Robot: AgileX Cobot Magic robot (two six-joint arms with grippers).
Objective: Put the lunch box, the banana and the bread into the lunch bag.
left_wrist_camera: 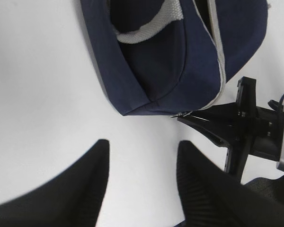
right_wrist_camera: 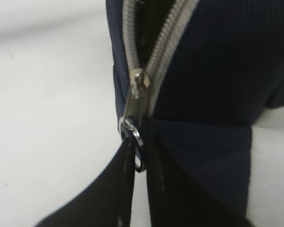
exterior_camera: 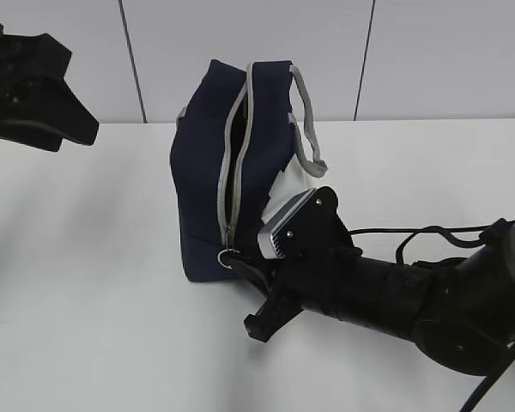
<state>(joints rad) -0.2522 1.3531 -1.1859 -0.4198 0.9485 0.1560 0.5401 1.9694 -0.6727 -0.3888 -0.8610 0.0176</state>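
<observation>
The navy lunch bag (exterior_camera: pixel 202 172) stands upright on the white table, its grey zipper (exterior_camera: pixel 227 163) gaping along most of its length. My right gripper (exterior_camera: pixel 233 257) sits at the bag's lower front corner, shut on the metal ring pull (right_wrist_camera: pixel 140 161), which hangs from the slider (right_wrist_camera: pixel 138 82) between my fingers (right_wrist_camera: pixel 113 189). My left gripper (left_wrist_camera: pixel 142 144) hovers open over bare table, short of the bag (left_wrist_camera: pixel 170 61), and appears at the upper left (exterior_camera: pixel 69 120) in the exterior view. The lunch box, the banana and the bread are out of view.
Grey webbing handles (exterior_camera: pixel 307 120) hang from the bag's top right, above its white side panel (exterior_camera: pixel 287 184). The right arm (exterior_camera: pixel 395 292) and its cables lie across the table's lower right. A panelled wall (exterior_camera: pixel 412 51) runs behind the table.
</observation>
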